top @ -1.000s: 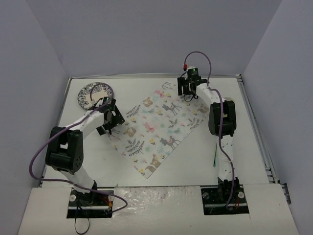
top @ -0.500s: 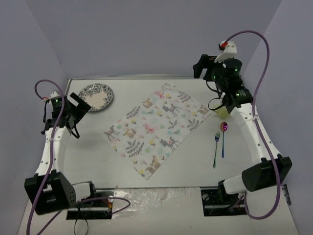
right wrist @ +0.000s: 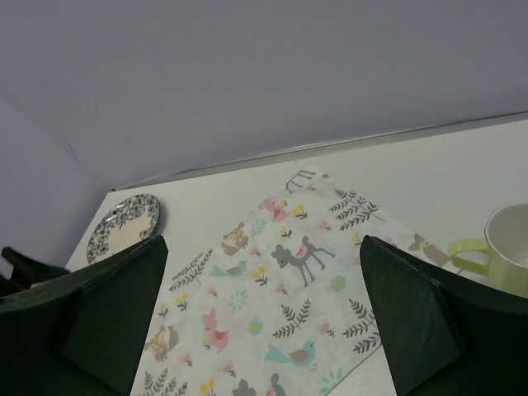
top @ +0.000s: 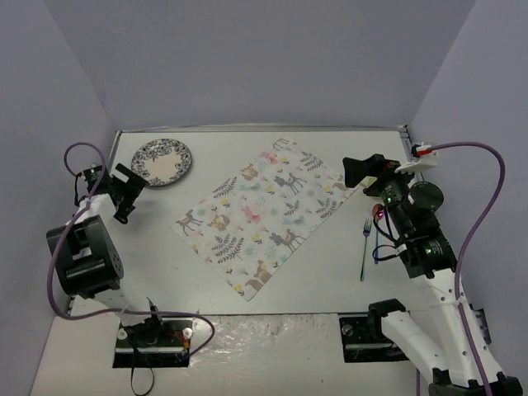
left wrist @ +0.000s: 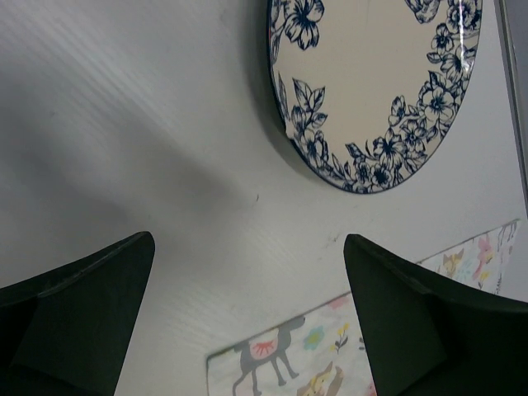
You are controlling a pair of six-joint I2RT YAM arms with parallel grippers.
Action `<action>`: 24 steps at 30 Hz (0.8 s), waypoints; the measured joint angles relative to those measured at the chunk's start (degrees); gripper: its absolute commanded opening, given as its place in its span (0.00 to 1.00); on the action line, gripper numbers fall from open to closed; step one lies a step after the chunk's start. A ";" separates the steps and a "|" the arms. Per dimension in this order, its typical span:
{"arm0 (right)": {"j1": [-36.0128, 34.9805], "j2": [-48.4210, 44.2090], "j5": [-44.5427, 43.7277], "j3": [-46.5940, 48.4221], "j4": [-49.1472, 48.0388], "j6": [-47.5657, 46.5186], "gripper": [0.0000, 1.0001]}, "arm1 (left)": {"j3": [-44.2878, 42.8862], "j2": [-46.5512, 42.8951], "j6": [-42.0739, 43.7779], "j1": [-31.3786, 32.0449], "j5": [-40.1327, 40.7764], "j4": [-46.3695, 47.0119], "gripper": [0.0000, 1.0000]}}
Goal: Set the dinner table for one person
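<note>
Over by the left gripper [left wrist: 247,243], we see the jaws spread wide with nothing between them, only bare tabletop in the gap. Just ahead of its fingers [left wrist: 91,305] sits a round cream ceramic plate with a dark blue floral rim [left wrist: 371,74], flat on the large white rectangular dinner table [top: 322,276]. Off toward its right-hand finger, a corner of the pastel cloth placemat printed with deer and leaves [top: 264,219] pokes into the wrist view.

The right gripper [right wrist: 262,247] is also gaping wide and carrying nothing. It hangs above the table looking across the placemat, which lies flat and skewed diagonally ahead of it. A pale yellow-green mug [right wrist: 507,247] stands just beside the placemat's edge on the right-finger side; we only catch part of it. The plate is well beyond, off toward the left finger.

Back behind those fingers, a slim metal fork with a blue-green sheen [top: 363,252] and a spoon with a pinkish bowl [top: 376,243] lie side by side on the table — the arm covers part of the spoon.
</note>
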State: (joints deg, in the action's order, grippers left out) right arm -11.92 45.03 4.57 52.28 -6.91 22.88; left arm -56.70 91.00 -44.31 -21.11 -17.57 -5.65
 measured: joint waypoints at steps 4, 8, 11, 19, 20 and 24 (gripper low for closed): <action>0.00 -2.43 3.45 -2.68 0.51 0.04 1.00 | -3.25 8.43 -0.76 -0.17 -2.15 5.16 0.97; 0.00 -2.45 7.72 -4.24 0.74 -0.02 1.00 | -5.04 13.81 -1.69 -0.63 -4.48 8.40 0.97; 0.00 -1.50 9.84 -5.00 1.24 -0.32 1.00 | -8.70 18.22 -3.32 -1.20 -6.94 12.73 0.91; 0.00 -1.11 11.40 -5.05 1.56 -1.87 1.00 | -13.72 25.78 -7.17 -2.28 -12.62 21.31 0.78; 0.00 -1.11 11.41 -5.05 1.55 -1.99 1.00 | -14.22 26.38 -7.35 -2.31 -13.05 21.86 0.77; 0.00 -1.11 11.56 -5.05 1.56 -2.62 1.00 | -15.79 28.45 -7.82 -2.33 -14.22 23.50 0.71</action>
State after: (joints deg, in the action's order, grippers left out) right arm -11.92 43.92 16.13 47.22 -5.35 20.26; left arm -72.49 119.45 -52.13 -23.44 -31.80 17.85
